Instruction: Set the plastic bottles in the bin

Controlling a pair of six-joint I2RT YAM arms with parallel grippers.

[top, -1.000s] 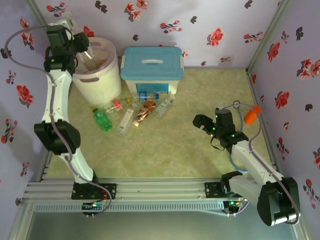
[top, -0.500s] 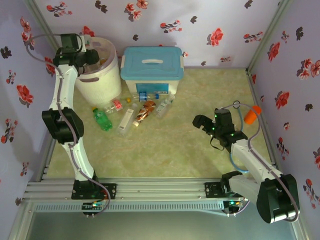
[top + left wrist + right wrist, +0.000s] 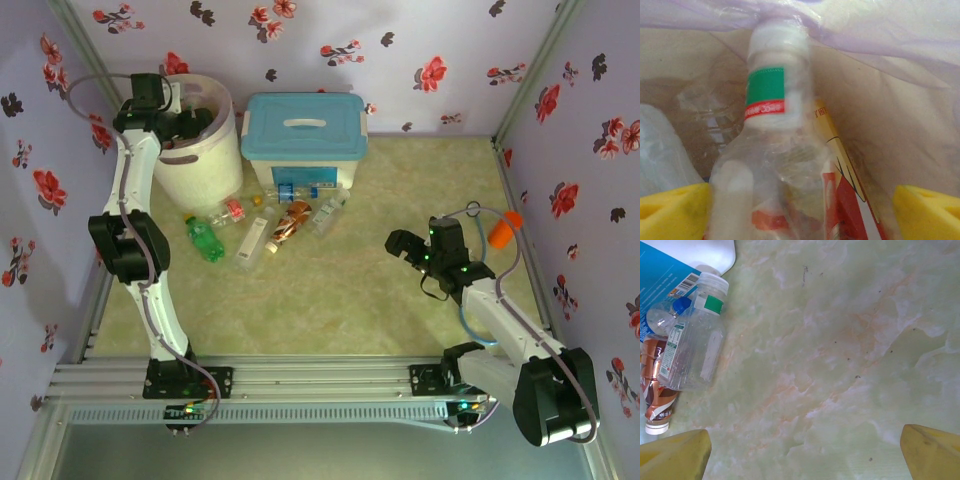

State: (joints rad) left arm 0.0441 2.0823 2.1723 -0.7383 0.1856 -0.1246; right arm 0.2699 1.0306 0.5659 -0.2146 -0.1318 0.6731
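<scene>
1. Left gripper (image 3: pixel 800 210) is reaching down into the bin (image 3: pixel 205 175), which is standing at the far left corner of the table (image 3: pixel 330 310); its yellow pads (image 3: pixel 672 210) are standing wide apart.
2. Between those pads a clear plastic bottle (image 3: pixel 775 100), white-capped with a green-and-red neck band, is leaning against the pale liner (image 3: pixel 880 35). The left pad is sitting just beside it, a gap is showing before the right pad, and nothing is being clamped.
3. Just in front of the bin, a green bottle (image 3: pixel 205 240) is lying on its side at the left end of a loose row of bottles.
4. Continuing rightward, a red-labelled bottle (image 3: pixel 232 210), a long clear bottle (image 3: pixel 255 238) and an amber bottle (image 3: pixel 292 220) are lying before the blue-lidded box (image 3: pixel 305 125).
5. Right gripper (image 3: pixel 804 452) is hanging over bare table, well apart from that row, with its pads spread wide and holding nothing.
6. At the left edge of the right wrist view, a green-banded clear bottle (image 3: pixel 692 347) is lying beside a blue-capped bottle (image 3: pixel 662 315).
7. Near the right wall, an orange cup (image 3: pixel 503 228) is lying beside the right arm.
</scene>
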